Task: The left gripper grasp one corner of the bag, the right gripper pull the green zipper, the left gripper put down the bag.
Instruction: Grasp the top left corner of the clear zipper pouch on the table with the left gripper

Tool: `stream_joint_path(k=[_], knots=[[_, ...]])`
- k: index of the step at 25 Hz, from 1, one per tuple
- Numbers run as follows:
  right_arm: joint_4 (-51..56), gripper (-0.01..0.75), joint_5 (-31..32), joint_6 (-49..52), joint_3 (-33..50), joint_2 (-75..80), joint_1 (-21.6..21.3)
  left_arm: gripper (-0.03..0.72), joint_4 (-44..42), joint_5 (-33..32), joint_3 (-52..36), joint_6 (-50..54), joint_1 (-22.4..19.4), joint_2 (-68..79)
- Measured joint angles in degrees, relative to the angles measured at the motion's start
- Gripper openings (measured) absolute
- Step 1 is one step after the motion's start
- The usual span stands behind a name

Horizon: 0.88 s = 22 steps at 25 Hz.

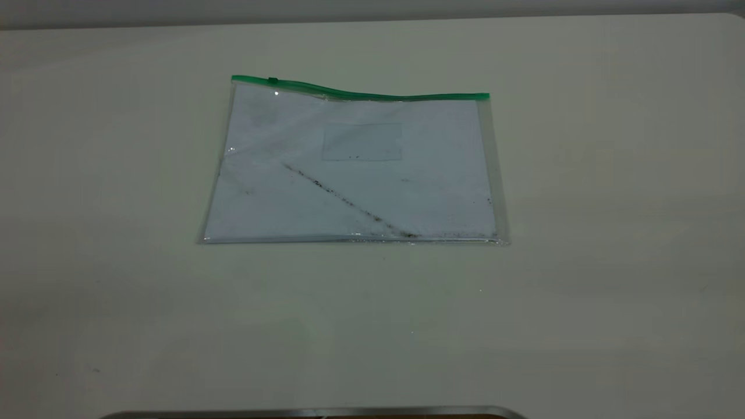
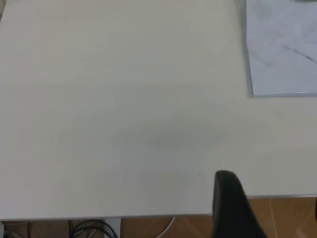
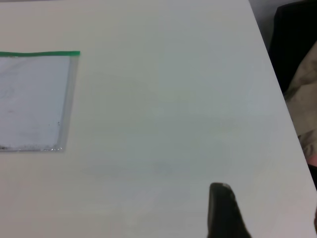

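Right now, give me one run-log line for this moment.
bag: flat on table, untouched | green zipper: slider at left end | left gripper: off bag | right gripper: off bag

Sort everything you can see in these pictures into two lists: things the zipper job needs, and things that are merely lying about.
Needed for the job:
- large flat clear plastic bag holding white paper
- thin bright green zipper with its small green slider tab
- left gripper, black, off the table's near edge
- right gripper, black, well away from the bag

Merely lying about:
- cables on the floor
- dark bundle beside the white table
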<state>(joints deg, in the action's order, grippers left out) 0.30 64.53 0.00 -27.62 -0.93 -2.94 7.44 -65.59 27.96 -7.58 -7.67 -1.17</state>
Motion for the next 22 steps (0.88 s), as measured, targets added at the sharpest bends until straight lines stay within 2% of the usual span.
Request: stream_joint_path(k=[10,14,18,22], knots=[[0.4,0.468,0.0,0.0,0.0,0.0,0.0,0.464,0.0,0.0,0.0,0.0,0.0,0.0],[6.4,0.468,-0.8,-0.5,0.0,1.2,0.0,0.464,0.0,1.0,0.7,0.1,0.0,2.0],[12.5,0.483,-8.0,-8.4,-0.1,10.6,0.0,0.468,1.1,5.7,1.6,1.3,0.0,13.2],[18.0,0.536,-18.7,-19.0,-0.1,25.4,0.0,0.503,5.5,15.2,1.6,-1.1,0.0,29.0]])
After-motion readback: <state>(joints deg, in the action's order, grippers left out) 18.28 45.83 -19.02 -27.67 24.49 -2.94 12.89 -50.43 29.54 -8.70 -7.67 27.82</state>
